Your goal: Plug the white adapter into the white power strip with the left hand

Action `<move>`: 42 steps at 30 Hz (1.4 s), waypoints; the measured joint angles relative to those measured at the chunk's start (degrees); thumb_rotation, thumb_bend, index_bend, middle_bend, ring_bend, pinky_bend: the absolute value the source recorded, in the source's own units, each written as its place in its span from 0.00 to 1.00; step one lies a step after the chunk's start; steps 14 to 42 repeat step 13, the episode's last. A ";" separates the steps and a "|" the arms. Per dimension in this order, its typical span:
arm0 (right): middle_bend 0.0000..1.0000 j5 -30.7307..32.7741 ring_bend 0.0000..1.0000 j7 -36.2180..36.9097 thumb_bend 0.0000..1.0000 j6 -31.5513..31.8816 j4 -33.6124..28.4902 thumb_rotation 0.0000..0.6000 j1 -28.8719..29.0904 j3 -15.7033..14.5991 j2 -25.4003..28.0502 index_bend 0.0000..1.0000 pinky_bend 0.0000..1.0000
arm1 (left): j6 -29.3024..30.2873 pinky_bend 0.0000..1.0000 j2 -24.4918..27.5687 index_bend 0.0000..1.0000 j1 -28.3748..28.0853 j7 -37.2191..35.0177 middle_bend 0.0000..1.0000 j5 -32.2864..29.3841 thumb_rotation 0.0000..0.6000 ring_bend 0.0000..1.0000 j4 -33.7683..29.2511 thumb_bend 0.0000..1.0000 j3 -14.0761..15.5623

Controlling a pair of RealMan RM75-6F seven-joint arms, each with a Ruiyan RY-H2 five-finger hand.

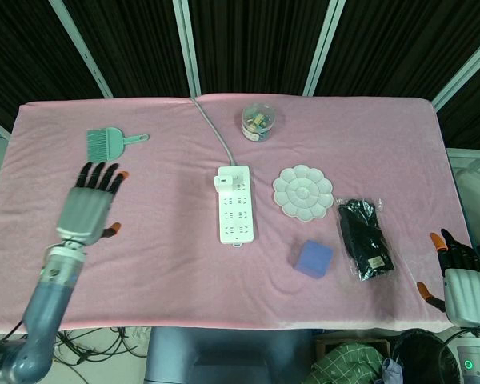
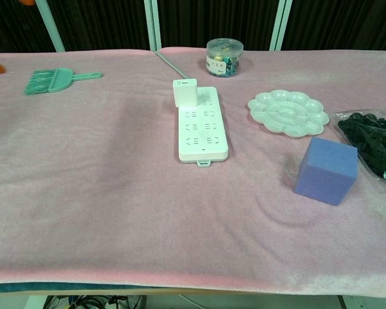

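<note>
Left robot hand: spread wide, fingers apart, holding nothing; it is above the left part of the counter, well apart from the strip.
Right robot hand: at the right edge, off the cloth; fingers apart, nothing in it.
Adapter: small white block standing upright on the far end of the strip, at its left corner. From the chest view it sits straight and looks fully seated.
Strip: long white bar lying flat in the middle of the counter, its cable running to the far edge.
Task state: I judge the plugging is done and the left robot hand is free.
Handling of adapter: probably light, hard plastic, smooth sides, so a little slippery. Best to hold it on two opposite side faces, and to press on the flat top.
Handling of strip: stiff but light; on soft cloth it may slide or lift when pushed.
Around: brush near the left robot hand; jar, palette, blue block, black bag.
</note>
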 measured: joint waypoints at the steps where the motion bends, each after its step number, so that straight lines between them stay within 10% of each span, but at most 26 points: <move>1: 0.04 -0.09 0.13 -0.16 0.13 0.01 -0.04 1.00 0.01 -0.04 -0.03 0.10 0.13 | 1.03 0.00 0.79 0.15 2.51 -3.62 0.07 2.70 1.00 0.00 0.90 0.17 1.46; 12: 0.04 -0.29 0.13 -0.24 0.13 -0.25 0.33 1.00 0.15 -0.10 -0.20 0.10 0.13 | 12.63 0.00 1.46 0.16 25.60 -28.18 0.07 20.70 1.00 0.00 19.92 0.17 9.18; 42: 0.04 -0.25 0.13 -0.08 0.13 -0.28 0.38 1.00 0.16 -0.07 -0.20 0.10 0.13 | 12.86 0.00 1.22 0.16 26.13 -28.44 0.07 21.19 1.00 0.00 20.37 0.17 9.07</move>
